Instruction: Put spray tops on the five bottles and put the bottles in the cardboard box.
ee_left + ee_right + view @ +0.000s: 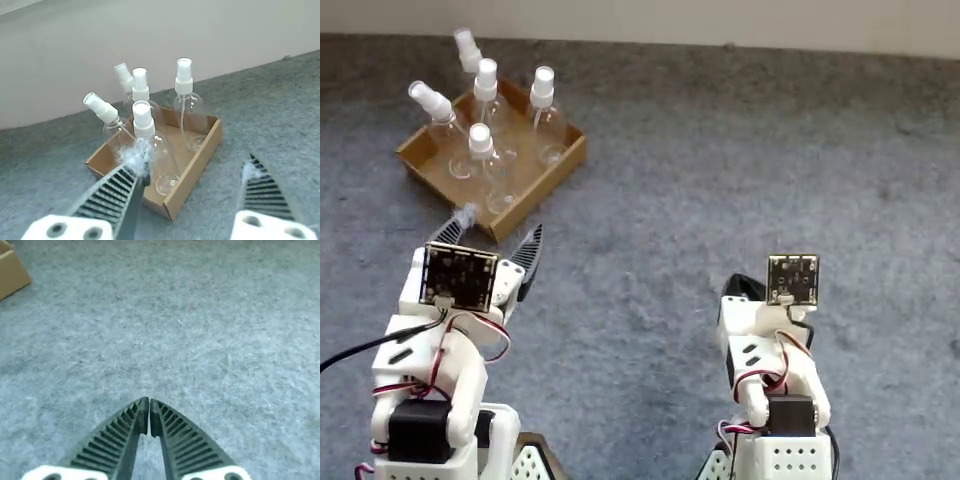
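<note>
The right wrist view's edge cuts off the cardboard box (10,270), leaving one corner. In the left wrist view a finger of the left gripper (196,170) covers part of the box's near left side and part of the nearest bottle (144,120).

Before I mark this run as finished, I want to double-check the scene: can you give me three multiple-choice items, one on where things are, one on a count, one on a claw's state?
1. Where do the bottles stand?
A) inside the cardboard box
B) on the carpet outside it
C) on a shelf

2. How many bottles carry white spray tops?
A) three
B) four
C) five

3. How is the right claw?
A) wide open
B) shut and empty
C) shut on a bottle

Answers:
1 A: every bottle stands within the box walls.
2 C: five white tops can be counted in the high view.
3 B: its fingers meet with nothing between them.
</note>
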